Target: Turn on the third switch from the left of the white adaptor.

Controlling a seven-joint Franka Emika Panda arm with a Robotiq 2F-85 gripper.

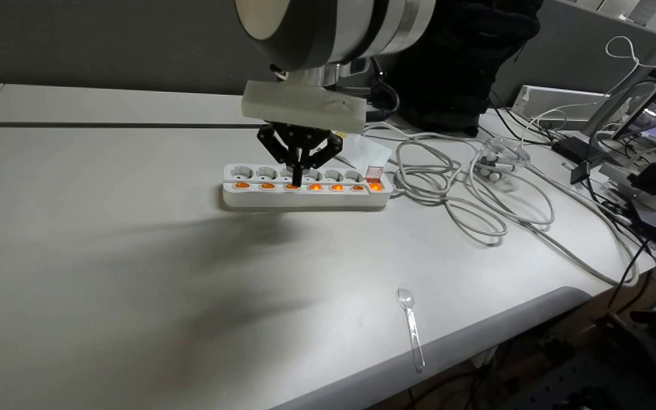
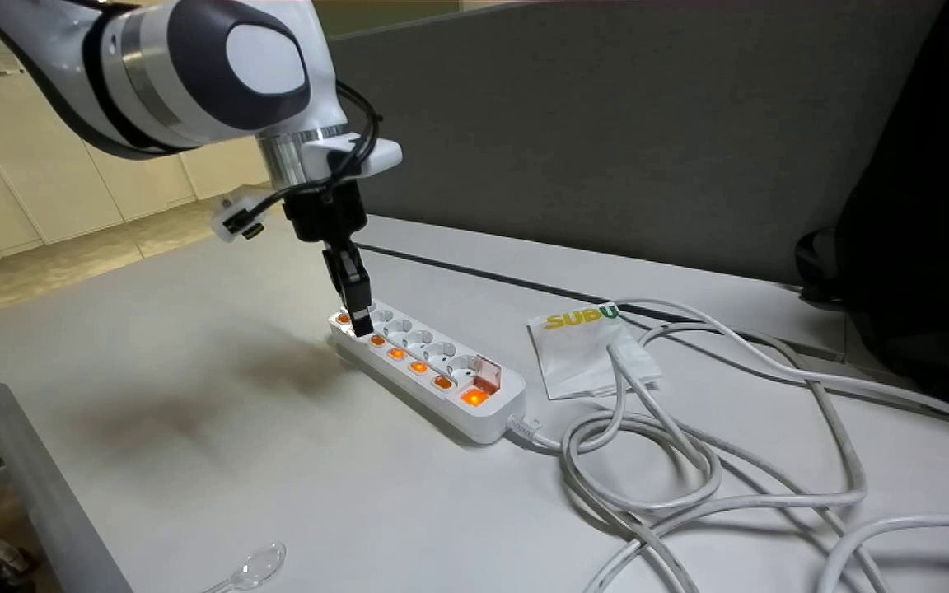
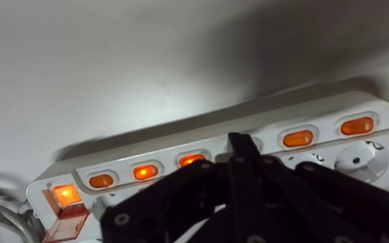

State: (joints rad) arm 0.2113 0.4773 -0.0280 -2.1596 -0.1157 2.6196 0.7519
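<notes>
The white adaptor [image 1: 305, 200] is a long power strip lying on the table, also in an exterior view [image 2: 409, 389] and the wrist view [image 3: 181, 140]. It has a row of orange switches. The third switch from the left [image 1: 288, 186] looks unlit and is partly covered by my fingertips; it shows better in an exterior view [image 2: 377, 339]. The two switches to its right [image 1: 315, 187] and the large end switch [image 1: 376, 187] glow. My gripper [image 1: 297, 177] is shut and empty, pointing down over the third switch. In the wrist view the fingertips [image 3: 241, 140] hide most of that switch. I cannot tell whether they touch it.
Sockets run behind the switches. Coiled grey cables [image 1: 427, 171] and a white paper napkin [image 2: 586, 350] lie beyond the adaptor's right end. A clear plastic spoon [image 1: 410, 324] lies at the table's front edge. A black backpack [image 1: 453, 68] and a grey partition [image 2: 606, 140] stand behind.
</notes>
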